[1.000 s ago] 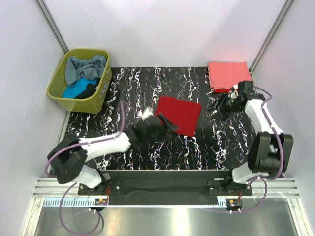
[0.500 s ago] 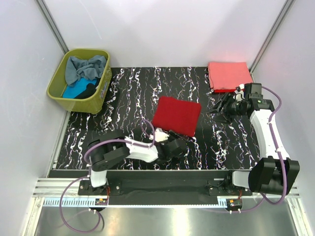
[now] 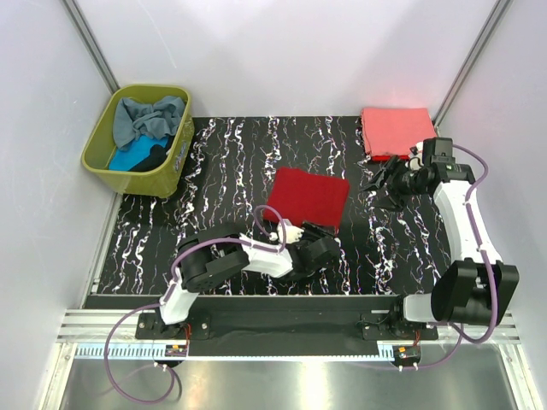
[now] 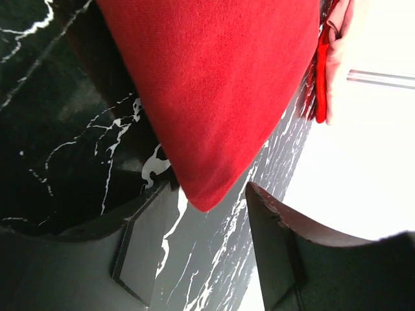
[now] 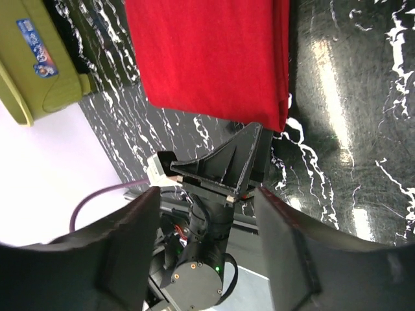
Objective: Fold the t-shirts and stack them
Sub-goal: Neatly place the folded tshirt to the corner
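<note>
From above, the dark red t-shirt (image 3: pixel 308 198) lies folded in a rough square at the middle of the black marbled bench (image 3: pixel 231 154). The coral-pink t-shirt (image 3: pixel 395 131) lies folded at the far right corner, well apart from it. At the far left stands the olive-green basket (image 3: pixel 101 137), holding the grey-blue t-shirt (image 3: pixel 149 115), the turquoise t-shirt (image 3: pixel 126 159) and the black t-shirt (image 3: pixel 154 158) in a loose heap. The left arm (image 3: pixel 248 256) curls low along the near side, and the left jaws sit at the red shirt's near right corner. The right arm (image 3: pixel 457 205) reaches in from the right. The right jaws are spread wide and empty, between the two folded shirts.

The left wrist view shows the left jaws wide apart. A corner of the dark red t-shirt (image 4: pixel 220 84) points into the gap between them, and they are not closed on it. An edge of the coral-pink t-shirt (image 4: pixel 337 39) shows beyond.

The right wrist view shows the right jaws wide, holding nothing. Past them the dark red t-shirt (image 5: pixel 207 58) lies flat on the bench (image 5: pixel 350 129), with the left arm (image 5: pixel 207 259) at its near edge and the basket (image 5: pixel 26 78) at the side.
</note>
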You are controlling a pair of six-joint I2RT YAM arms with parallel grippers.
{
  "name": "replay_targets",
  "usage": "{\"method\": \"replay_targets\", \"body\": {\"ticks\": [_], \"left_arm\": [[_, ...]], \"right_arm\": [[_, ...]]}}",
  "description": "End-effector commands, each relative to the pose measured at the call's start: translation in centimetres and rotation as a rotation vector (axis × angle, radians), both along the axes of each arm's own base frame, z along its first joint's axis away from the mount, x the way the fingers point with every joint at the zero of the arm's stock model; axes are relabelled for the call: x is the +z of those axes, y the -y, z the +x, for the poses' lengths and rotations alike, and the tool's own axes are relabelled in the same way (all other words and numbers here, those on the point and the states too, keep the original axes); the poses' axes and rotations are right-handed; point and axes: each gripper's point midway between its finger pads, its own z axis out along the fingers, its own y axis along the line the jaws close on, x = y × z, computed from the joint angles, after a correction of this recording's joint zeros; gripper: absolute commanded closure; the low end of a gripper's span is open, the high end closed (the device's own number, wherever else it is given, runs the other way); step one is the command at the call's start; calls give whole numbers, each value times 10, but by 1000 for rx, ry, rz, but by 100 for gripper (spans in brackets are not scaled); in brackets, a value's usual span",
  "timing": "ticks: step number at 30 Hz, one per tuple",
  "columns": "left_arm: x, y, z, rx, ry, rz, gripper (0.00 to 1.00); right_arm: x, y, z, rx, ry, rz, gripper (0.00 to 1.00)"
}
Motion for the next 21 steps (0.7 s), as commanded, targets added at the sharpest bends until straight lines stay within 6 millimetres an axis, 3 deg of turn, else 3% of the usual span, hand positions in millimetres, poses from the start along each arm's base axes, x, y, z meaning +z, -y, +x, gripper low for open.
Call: {"method": "replay_targets", "body": {"ticks": [1, 6, 9, 10, 12, 14, 19, 21], "left_arm": [[-19, -7, 8, 188, -106, -205, 43], [-17, -7, 12, 198, -106, -271, 59], [-9, -3, 20, 160, -81, -327, 75], [8, 6, 26, 136, -51, -411, 83], [10, 6, 29, 89, -47, -442, 90], [26, 13, 29, 41, -46, -527, 96], [36, -16, 30, 25, -44, -443, 100], [43, -19, 30, -42, -47, -460, 100]], "right_arm": [[9, 6, 12, -11, 35, -33, 31], [0, 6, 25, 20, 13, -35, 20], [-8, 3, 37, 75, 10, -12, 18], [-6, 3, 42, 87, 22, -15, 17], [-17, 5, 48, 126, 15, -30, 16], [-27, 5, 53, 161, 6, -25, 14], [-43, -12, 59, 264, -9, 104, 13], [-54, -9, 62, 281, -18, 80, 12]]}}
